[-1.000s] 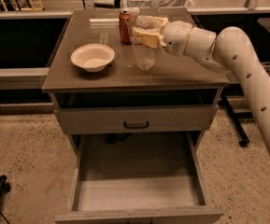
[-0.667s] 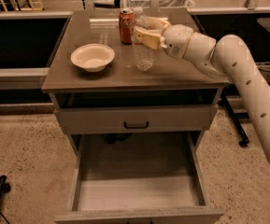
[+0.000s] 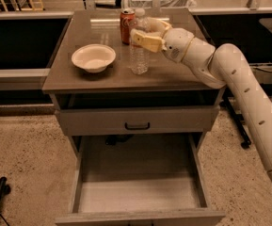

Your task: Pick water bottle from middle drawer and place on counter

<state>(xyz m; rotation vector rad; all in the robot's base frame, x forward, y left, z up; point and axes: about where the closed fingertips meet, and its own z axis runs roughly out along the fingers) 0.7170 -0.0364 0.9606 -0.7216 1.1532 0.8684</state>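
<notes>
White arm [image 3: 239,74] stretched across counter [image 3: 182,72] | pincer [image 3: 142,33] at shoulder of water bottle [image 3: 139,60] — grip: cannot tell

Speckled beige floor [image 3: 22,145]; dark recess [image 3: 18,41] left; wire basket [image 3: 159,1] at back; end effector [image 3: 141,33] over counter [image 3: 88,79].

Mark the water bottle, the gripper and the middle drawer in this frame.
water bottle [image 3: 139,60]: camera view, clear lower body.
gripper [image 3: 139,32]: camera view, its front end, at the bottle's shoulder.
middle drawer [image 3: 140,197]: camera view, bare plank floor of the pulled-out box.
</notes>
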